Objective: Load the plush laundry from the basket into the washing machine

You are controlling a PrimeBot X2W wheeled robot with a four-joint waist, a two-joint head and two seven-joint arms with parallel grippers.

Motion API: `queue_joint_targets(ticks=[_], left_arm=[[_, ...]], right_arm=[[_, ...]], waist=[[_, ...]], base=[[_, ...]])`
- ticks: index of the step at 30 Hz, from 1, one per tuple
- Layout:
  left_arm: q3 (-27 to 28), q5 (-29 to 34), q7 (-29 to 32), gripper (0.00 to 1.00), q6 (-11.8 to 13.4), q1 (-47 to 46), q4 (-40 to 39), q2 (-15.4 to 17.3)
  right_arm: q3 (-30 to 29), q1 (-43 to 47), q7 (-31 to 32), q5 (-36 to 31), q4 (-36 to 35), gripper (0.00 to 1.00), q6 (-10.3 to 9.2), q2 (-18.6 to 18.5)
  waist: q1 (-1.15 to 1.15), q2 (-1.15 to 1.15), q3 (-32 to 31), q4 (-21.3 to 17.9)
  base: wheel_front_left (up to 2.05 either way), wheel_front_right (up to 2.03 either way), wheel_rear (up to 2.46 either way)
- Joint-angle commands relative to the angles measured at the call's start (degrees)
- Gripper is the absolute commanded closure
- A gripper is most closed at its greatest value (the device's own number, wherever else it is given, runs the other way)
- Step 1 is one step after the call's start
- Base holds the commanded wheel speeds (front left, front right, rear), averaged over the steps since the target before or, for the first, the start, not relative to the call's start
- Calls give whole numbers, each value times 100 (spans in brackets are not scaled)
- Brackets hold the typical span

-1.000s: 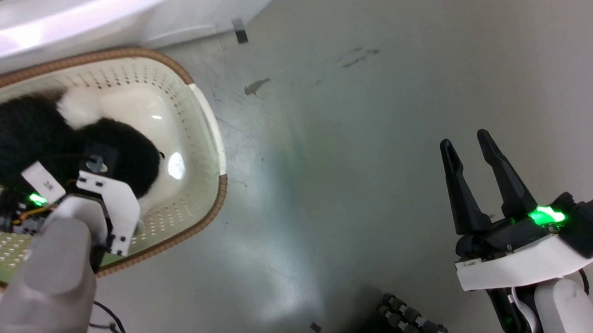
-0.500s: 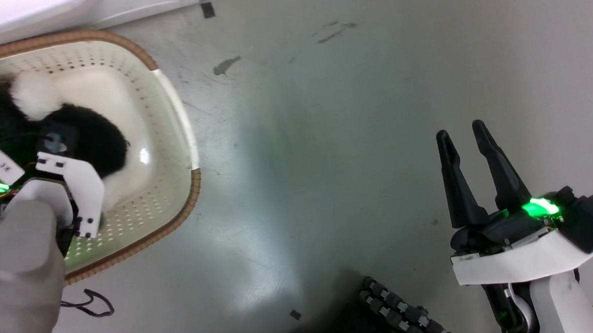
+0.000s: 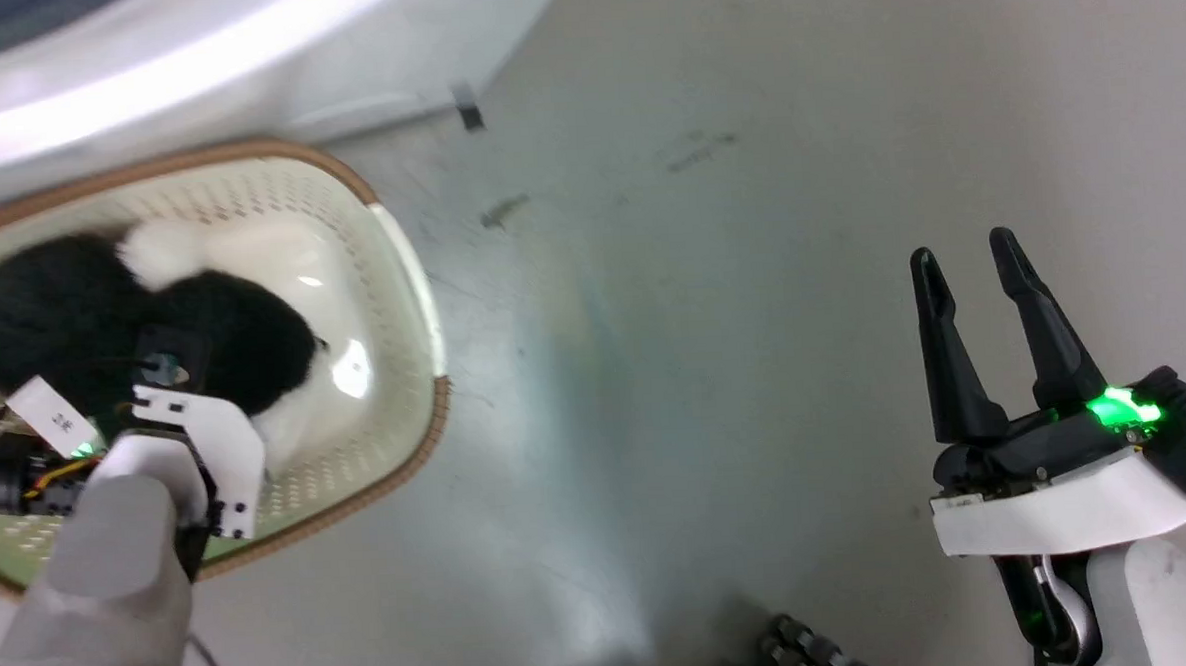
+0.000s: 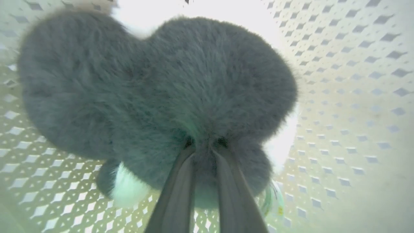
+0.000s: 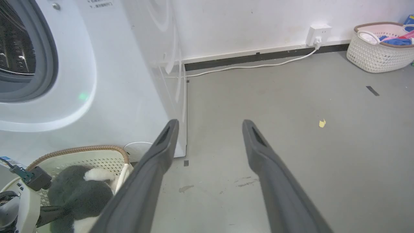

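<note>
Two fingers of left gripper [image 4: 204,142] pinched narrow on a tuft of plush [image 4: 155,84], which sits in basket [image 4: 339,81]. Lift straight up and clear (tuft hold looks thin, may slip), then toward washer [image 5: 64,97]; right gripper [image 3: 962,247] spread, idle.

The head camera looked steeply down at the floor [image 3: 712,298], with the basket [image 3: 245,148] at its left and, blurred at the top, probably the washing machine [image 3: 191,60]. The left wrist camera sat inside that basket, very near the plush laundry [image 4: 155,84]. The right wrist camera faced low across the floor toward machine and wall [image 5: 242,26], from farther off, sharing basket and plush laundry with both.
</note>
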Motion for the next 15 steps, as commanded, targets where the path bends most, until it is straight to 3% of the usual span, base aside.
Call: queue_joint_targets(ticks=[1,9,10,15], left_arm=[[7,-52,-138,100,-18,96,40,-66],[-79,-193,-879,100,-185,345,199,-503],[-145,-218,-1113,100,-246,466,233,-669],[-213,-273,-1365,100,-317,714,173,-857]], right_arm=[[-44,62,-25,-66,-1,0,-5,-5],[-245,219,-25,-343,21,0,-5,-5],[-309,281,-25,-458,26,0,-5,-5],[-425,446,-25,-620,26,0,-5,-5]], waist=[[0,0,-386,259],[0,0,-1258,680],[0,0,-1582,809],[0,0,-2078,996]], base=[[0,0,0],[0,0,0],[0,0,0],[0,0,0]])
